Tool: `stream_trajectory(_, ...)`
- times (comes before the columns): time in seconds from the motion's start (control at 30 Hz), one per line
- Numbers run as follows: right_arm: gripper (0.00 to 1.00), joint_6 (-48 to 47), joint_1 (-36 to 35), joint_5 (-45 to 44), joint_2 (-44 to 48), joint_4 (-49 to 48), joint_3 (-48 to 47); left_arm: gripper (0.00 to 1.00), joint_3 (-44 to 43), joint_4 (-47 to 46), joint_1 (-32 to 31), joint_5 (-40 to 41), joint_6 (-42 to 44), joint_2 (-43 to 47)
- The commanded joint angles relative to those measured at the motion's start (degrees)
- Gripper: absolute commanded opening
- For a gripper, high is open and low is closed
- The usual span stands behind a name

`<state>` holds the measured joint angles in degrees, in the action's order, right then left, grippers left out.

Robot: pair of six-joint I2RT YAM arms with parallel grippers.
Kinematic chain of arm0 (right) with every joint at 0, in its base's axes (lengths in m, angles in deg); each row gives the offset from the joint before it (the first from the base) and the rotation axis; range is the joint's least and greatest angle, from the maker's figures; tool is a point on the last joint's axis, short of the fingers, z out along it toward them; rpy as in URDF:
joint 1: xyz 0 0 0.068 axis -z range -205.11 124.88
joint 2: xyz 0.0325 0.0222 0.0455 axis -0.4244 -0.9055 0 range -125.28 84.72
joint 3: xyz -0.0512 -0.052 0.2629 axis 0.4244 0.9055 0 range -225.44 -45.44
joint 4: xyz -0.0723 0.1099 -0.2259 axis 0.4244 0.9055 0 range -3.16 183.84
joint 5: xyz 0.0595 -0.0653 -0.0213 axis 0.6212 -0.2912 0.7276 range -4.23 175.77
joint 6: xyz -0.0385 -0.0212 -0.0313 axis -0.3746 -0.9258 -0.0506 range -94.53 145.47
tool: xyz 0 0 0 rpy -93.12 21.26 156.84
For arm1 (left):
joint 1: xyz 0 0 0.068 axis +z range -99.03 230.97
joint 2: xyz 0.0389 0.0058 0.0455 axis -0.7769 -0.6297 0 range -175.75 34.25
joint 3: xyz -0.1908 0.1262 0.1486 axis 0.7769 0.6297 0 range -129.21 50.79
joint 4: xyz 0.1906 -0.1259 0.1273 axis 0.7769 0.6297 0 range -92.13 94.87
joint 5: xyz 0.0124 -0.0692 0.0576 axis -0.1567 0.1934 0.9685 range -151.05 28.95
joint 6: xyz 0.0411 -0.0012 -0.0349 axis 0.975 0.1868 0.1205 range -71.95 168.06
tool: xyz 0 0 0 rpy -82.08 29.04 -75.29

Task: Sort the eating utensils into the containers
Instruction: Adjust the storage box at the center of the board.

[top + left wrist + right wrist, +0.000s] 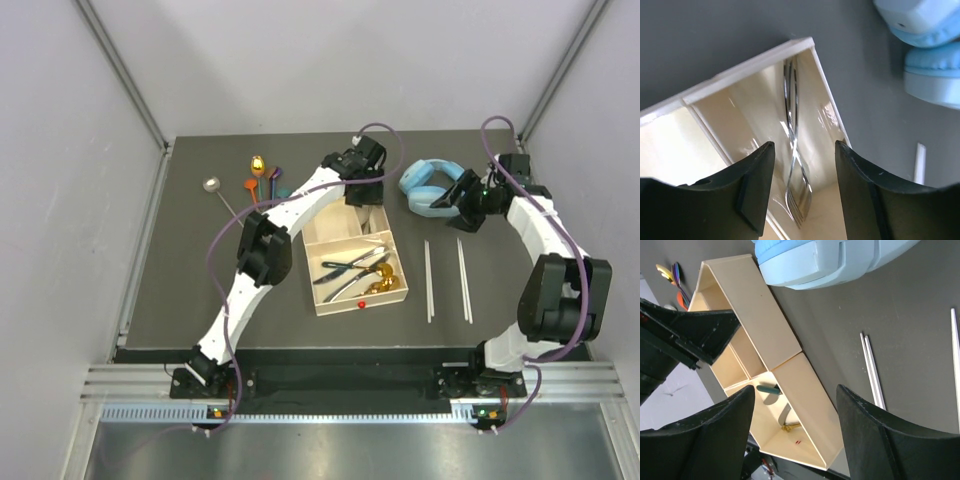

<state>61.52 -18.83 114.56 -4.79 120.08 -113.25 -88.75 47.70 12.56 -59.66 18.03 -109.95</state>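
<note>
The cream tray (340, 247) lies mid-table, and its large section holds dark-and-silver knives (345, 265) and gold spoons (380, 281). My left gripper (363, 190) hangs over the tray's far small compartment. In the left wrist view, my left gripper (805, 190) stands open. A silver fork (792, 150) lies in that compartment between the fingers, touching neither one. My right gripper (462, 210) is open and empty beside the tray's right side, and in its own view my right gripper (795, 435) looks down on the tray wall (760, 305). Several pale chopsticks (430, 280) lie to the right of the tray.
Light-blue headphones (432, 188) sit to the right of the tray's far end between the two grippers. Gold (257, 163), orange (250, 187), purple (272, 175) and teal (283, 190) spoons and a silver spoon (212, 185) lie at the far left. Grey walls enclose the dark mat.
</note>
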Motion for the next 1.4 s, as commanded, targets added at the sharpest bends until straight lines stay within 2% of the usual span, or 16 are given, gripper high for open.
stream_trajectory(0.0,0.67,-0.37,0.75,1.53,3.38,-3.0,1.71,0.58,-2.05,6.78,0.62,12.93,2.86,-2.84)
stream_trajectory(0.5,0.67,-0.81,1.54,1.53,5.67,-3.61,4.97,0.59,-1.87,5.11,-0.87,8.9,3.74,-6.71)
stream_trajectory(0.83,0.67,-0.72,2.06,1.26,6.37,-3.97,5.58,0.52,1.55,8.36,-0.87,11.0,2.69,-7.41)
stream_trajectory(1.17,0.67,-0.46,2.77,2.23,5.14,-4.23,5.41,0.52,5.68,11.43,-0.96,13.81,2.07,-6.97)
stream_trajectory(1.37,0.67,-0.19,2.77,2.84,4.53,-4.32,4.88,0.51,6.39,16.88,-0.96,16.71,0.76,-7.76)
